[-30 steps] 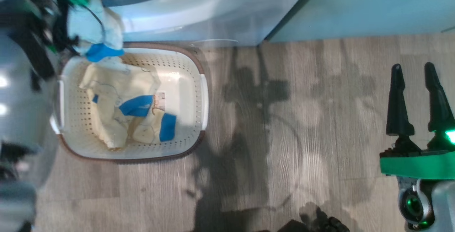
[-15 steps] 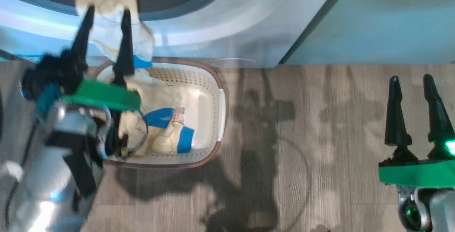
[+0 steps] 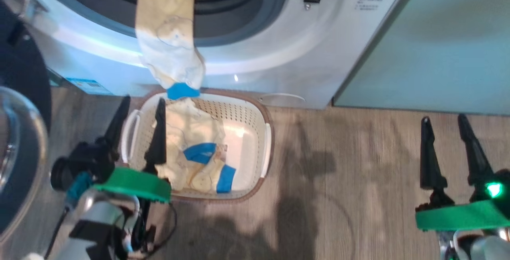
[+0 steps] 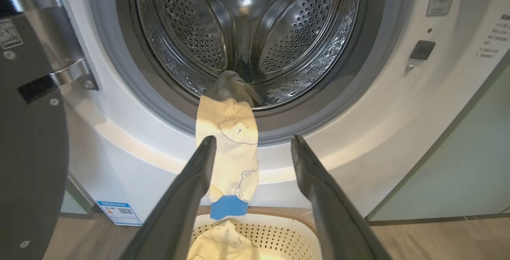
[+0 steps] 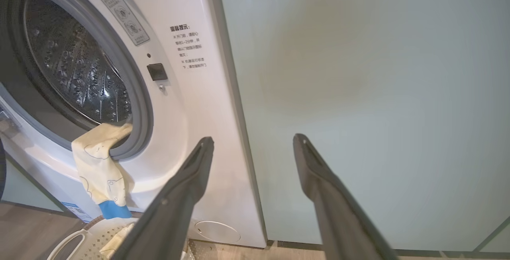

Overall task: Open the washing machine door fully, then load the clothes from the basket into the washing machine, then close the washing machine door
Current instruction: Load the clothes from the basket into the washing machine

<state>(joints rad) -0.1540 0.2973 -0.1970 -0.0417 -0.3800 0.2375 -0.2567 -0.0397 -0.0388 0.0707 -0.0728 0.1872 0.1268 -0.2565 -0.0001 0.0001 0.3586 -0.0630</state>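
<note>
The washing machine (image 3: pixel 318 41) stands with its door (image 3: pixel 18 140) swung open at the left. One pale yellow garment (image 3: pixel 169 45) hangs half out of the steel drum (image 4: pixel 247 33) over the grey gasket, its blue cuff just above the basket (image 3: pixel 267 140). More clothes (image 3: pixel 195 152) lie inside the basket. My left gripper (image 3: pixel 143 100) is open and holds nothing, hovering over the basket's left handle; in its wrist view the left gripper (image 4: pixel 253 138) points at the hanging garment (image 4: pixel 229 148). My right gripper (image 3: pixel 443 118) is open over the floor at the right.
A pale green cabinet (image 5: pixel 358 92) stands right of the machine. The open door (image 4: pixel 28 132) with its metal hinge takes up the left side. A blue energy sticker (image 4: pixel 119 212) sits low on the machine front. Wooden floor (image 3: pixel 338 180) stretches between the basket and the right gripper.
The head view has tilted up. My left gripper drew back from the garment hanging at the drum opening and rose a little. The right gripper moved a little.
</note>
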